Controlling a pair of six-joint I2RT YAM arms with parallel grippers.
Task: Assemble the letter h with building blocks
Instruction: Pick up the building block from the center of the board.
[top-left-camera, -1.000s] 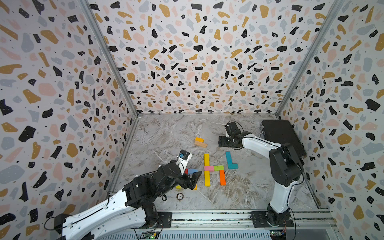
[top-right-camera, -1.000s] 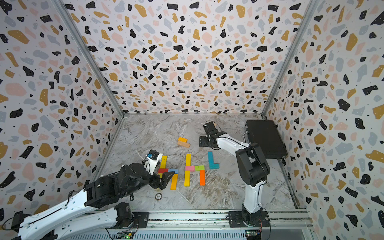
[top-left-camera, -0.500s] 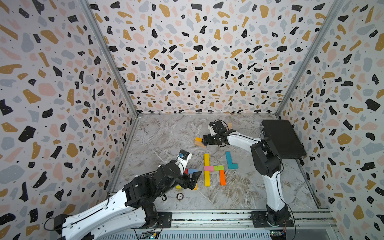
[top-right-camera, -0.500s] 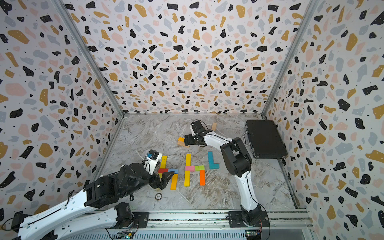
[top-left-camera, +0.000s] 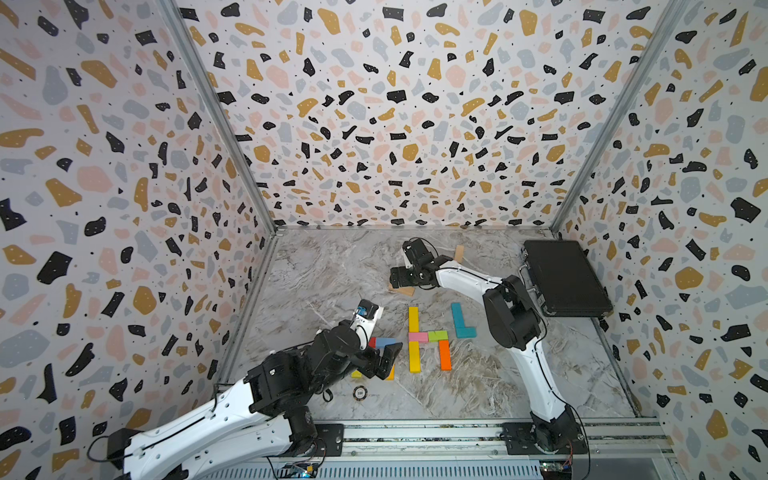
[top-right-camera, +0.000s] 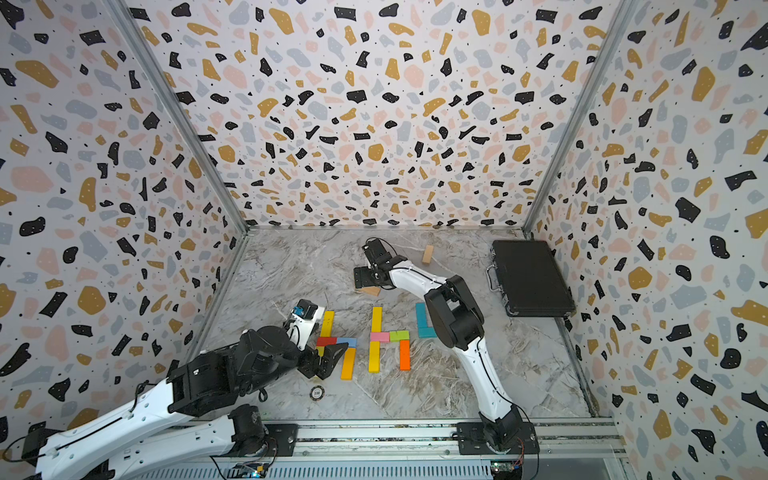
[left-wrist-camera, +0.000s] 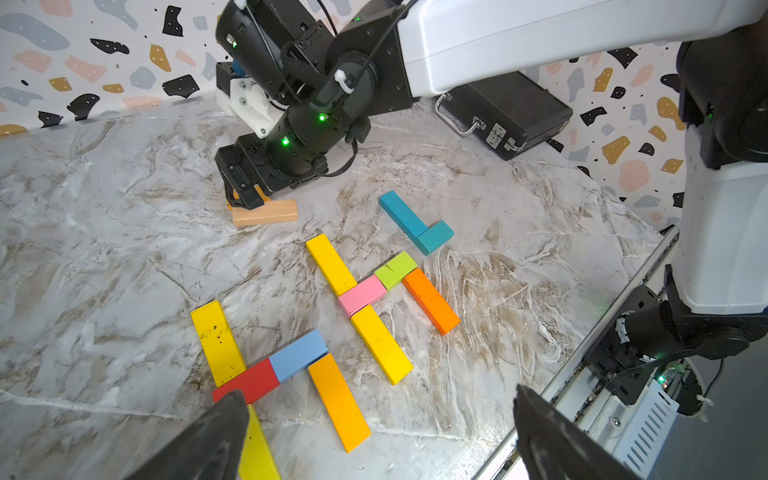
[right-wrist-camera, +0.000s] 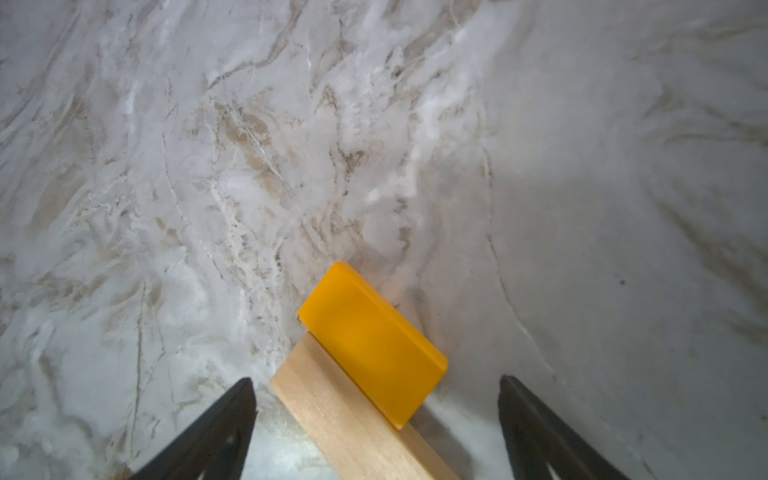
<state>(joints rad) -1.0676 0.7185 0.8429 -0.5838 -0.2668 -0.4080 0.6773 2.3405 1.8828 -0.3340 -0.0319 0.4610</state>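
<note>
- Item: building blocks (top-left-camera: 417, 336). Small, flat and wooden; judged light, stiff and smooth, likely to slide on the desk (top-left-camera: 332, 270).
- Location: a short orange block (right-wrist-camera: 370, 345) touches a plain wood block (right-wrist-camera: 353, 415) mid-desk, toward the back; most of the rest are laid out nearer the front.
- Hold: pinch across the narrow sides, mid-length.
- Right end effector (right-wrist-camera: 376, 380): jaws wide apart, straddling that pair, gripping nothing.
- Left end effector (left-wrist-camera: 378, 399): fully spread, empty, above the front blocks.

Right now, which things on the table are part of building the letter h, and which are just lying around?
Job: coloured blocks, plain wood block, amber half block.
Lying about: black case, round disc marked 100.
</note>
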